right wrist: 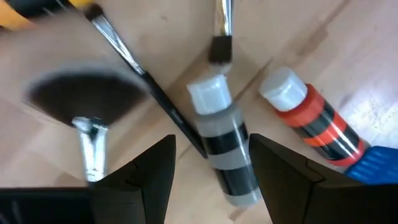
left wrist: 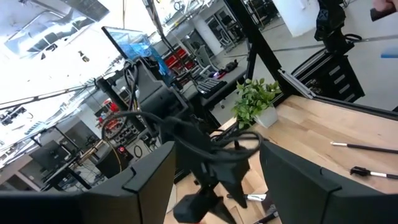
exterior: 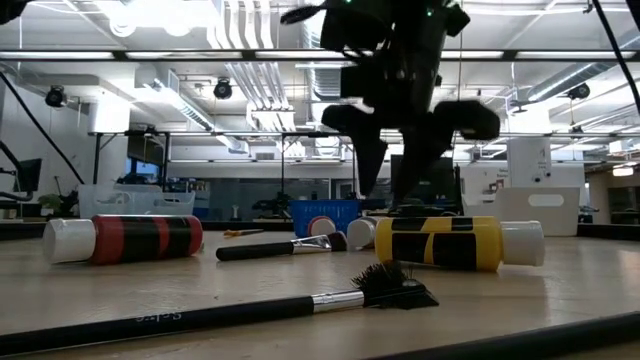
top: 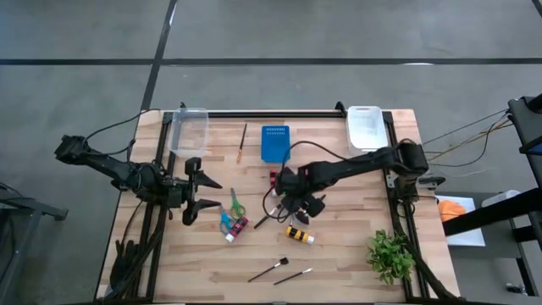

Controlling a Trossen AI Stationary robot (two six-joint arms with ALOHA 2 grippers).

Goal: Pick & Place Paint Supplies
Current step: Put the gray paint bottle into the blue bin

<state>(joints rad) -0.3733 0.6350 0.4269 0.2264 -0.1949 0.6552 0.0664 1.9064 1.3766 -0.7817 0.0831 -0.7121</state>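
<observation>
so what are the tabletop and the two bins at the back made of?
Pale striped tabletop: looks like jointed wood planks, matte, with visible grain and board seams. Clear rectangular bin: seemingly transparent plastic, since the floor shows through its walls. White rectangular bin: probably opaque plastic, smooth, with rounded corners.

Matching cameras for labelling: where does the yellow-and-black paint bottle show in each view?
High: yellow-and-black paint bottle lies below the right gripper.
Low: right of centre, lying down.
Left wrist: not in it.
Right wrist: cannot tell.
Shared landmark: blue bottle holder.

Robotics lab: ceiling ducts (exterior: pixel 250 90), workbenches (exterior: pixel 140 200)
</observation>
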